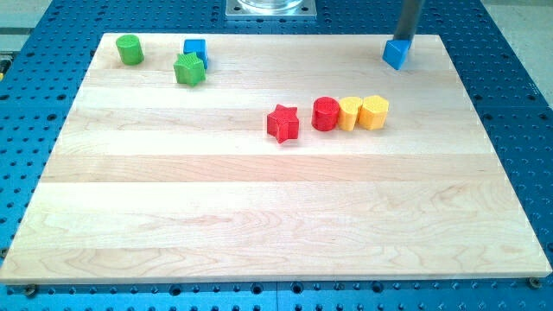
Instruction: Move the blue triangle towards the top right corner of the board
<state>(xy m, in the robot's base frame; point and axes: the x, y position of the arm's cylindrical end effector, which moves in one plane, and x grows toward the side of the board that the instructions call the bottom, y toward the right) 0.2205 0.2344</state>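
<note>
The blue triangle (pixel 396 54) lies near the top right corner of the wooden board (pixel 276 216). My rod comes down from the view's top, and my tip (pixel 403 40) touches the triangle's upper right side. A blue cube (pixel 195 51) sits near the top left, partly behind a green star (pixel 188 69).
A green cylinder (pixel 130 49) stands at the top left corner. A red star (pixel 282 123) lies mid-board. To its right stand a red cylinder (pixel 326 113), a yellow block (pixel 350 113) and a second yellow block (pixel 374 112), touching in a row. Blue perforated table surrounds the board.
</note>
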